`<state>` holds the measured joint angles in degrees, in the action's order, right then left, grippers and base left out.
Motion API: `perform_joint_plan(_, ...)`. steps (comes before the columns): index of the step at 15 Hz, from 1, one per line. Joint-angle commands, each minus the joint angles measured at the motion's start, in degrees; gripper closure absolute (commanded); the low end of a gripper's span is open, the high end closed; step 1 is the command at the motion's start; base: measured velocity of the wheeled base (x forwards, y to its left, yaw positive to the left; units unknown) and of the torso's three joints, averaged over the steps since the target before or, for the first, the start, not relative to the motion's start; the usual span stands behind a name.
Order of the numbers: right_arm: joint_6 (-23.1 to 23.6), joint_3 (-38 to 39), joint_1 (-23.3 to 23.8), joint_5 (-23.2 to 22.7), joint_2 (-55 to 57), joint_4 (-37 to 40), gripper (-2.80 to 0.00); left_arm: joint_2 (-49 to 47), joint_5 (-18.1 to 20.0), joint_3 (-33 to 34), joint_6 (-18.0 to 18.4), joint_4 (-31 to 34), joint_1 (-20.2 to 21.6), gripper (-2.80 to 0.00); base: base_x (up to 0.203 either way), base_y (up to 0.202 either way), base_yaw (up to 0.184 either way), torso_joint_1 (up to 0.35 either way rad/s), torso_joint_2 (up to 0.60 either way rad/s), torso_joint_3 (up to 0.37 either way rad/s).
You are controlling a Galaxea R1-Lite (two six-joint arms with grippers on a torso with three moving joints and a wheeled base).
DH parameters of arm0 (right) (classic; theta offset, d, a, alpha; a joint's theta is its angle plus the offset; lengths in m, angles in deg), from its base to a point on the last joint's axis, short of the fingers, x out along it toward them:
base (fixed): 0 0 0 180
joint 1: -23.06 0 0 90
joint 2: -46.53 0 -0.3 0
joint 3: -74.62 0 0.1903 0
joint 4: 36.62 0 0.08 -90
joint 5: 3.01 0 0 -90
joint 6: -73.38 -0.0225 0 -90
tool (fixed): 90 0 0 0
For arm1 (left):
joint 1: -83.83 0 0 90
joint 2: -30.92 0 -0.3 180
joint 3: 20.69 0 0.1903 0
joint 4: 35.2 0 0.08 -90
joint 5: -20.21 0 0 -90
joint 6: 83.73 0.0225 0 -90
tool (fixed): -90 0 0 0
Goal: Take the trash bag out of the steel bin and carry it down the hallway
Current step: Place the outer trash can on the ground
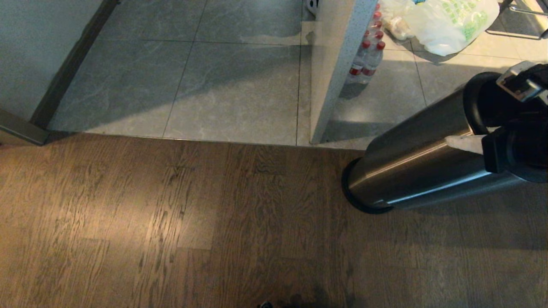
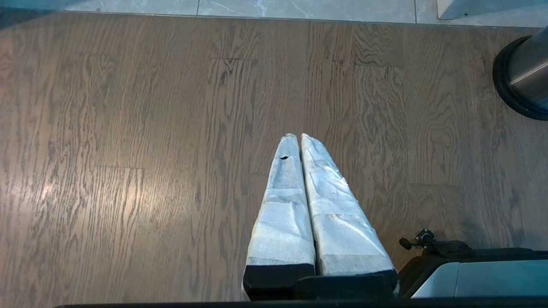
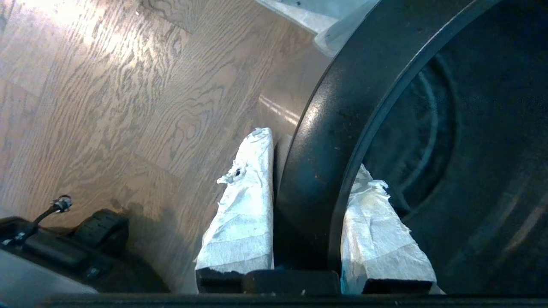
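Observation:
The steel bin point(image 1: 419, 171) stands on the dark wood floor at the right, and its black base also shows in the left wrist view point(image 2: 520, 81). My right gripper point(image 3: 312, 152) is shut on the bin's black rim point(image 3: 325, 128), with one white-wrapped finger point(image 3: 248, 192) outside the wall and the other inside the dark opening. In the head view the right gripper point(image 1: 479, 143) sits at the bin's top. The trash bag is not in view; the bin's inside looks dark. My left gripper point(image 2: 296, 139) hangs shut and empty over the wood floor. The hallway tiles point(image 1: 192, 77) begin beyond the wood.
A white speckled panel point(image 1: 338, 64) stands upright on the tiles, with a pack of red-capped bottles point(image 1: 368, 55) behind it. A translucent white bag with green print point(image 1: 449, 21) lies at the far right. A wall with dark skirting point(image 1: 72, 60) runs along the left.

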<state>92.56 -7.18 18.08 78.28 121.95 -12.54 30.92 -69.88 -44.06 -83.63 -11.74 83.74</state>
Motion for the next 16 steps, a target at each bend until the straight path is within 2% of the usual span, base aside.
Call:
perform_joint_plan(1,0.15,-0.19,-0.02,0.12,-5.3,1.62,0.0,0.0,0.01,0.0,-0.01,-0.01,0.01,0.0,0.0,0.0,0.0,0.0,0.0,0.0)
perform_joint_plan(6,0.05,-2.02,0.22,1.36,-12.63,8.65,0.0,0.0,0.01,0.0,-0.01,-0.01,0.01,0.0,0.0,0.0,0.0,0.0,0.0,0.0)
perform_joint_plan(10,-0.53,-7.02,4.1,5.85,-13.46,8.83,0.0,0.0,0.01,0.0,-0.01,-0.01,0.01,0.0,0.0,0.0,0.0,0.0,0.0,0.0)
perform_joint_plan(13,-0.33,-10.27,9.25,5.93,-13.86,12.27,0.0,0.0,0.01,0.0,-0.01,-0.01,0.01,0.0,0.0,0.0,0.0,0.0,0.0,0.0)
perform_joint_plan(16,-0.05,-10.19,17.05,5.67,-11.74,13.49,0.0,0.0,0.01,0.0,-0.01,-0.01,0.01,0.0,0.0,0.0,0.0,0.0,0.0,0.0)
